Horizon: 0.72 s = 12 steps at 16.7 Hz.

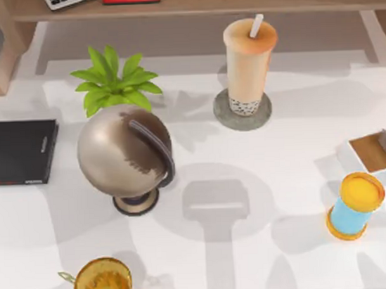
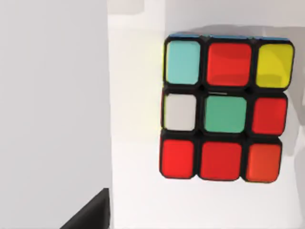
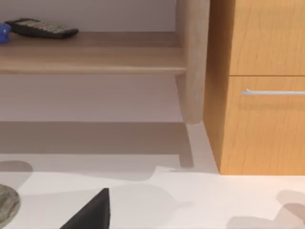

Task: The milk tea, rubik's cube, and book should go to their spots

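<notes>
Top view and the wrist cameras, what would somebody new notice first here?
Probably the big metallic globe standing left of the table's middle, with a leafy green plant just behind it. Next, the tall milk tea standing on its round grey coaster toward the back. The left wrist view adds a bright rubik's cube lying on a white surface, mostly red on the face shown.

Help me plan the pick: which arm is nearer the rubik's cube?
Left. Its wrist view has the rubik's cube close ahead; the right wrist view faces the shelf and cabinet.
</notes>
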Each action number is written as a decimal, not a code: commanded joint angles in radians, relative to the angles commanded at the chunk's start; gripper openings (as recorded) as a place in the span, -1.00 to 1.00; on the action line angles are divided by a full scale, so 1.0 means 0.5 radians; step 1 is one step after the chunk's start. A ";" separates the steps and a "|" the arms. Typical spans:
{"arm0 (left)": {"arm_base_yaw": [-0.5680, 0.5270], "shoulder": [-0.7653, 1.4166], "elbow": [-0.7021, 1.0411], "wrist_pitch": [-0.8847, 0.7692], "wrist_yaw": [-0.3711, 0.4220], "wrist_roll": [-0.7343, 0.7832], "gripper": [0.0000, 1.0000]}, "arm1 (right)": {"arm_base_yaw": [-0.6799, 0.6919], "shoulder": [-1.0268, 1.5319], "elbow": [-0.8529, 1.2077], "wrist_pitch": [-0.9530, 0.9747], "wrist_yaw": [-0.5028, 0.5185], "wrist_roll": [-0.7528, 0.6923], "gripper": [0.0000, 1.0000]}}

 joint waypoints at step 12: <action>-0.013 0.264 0.199 -0.102 0.036 0.050 1.00 | 0.000 0.000 0.000 0.000 0.000 0.000 1.00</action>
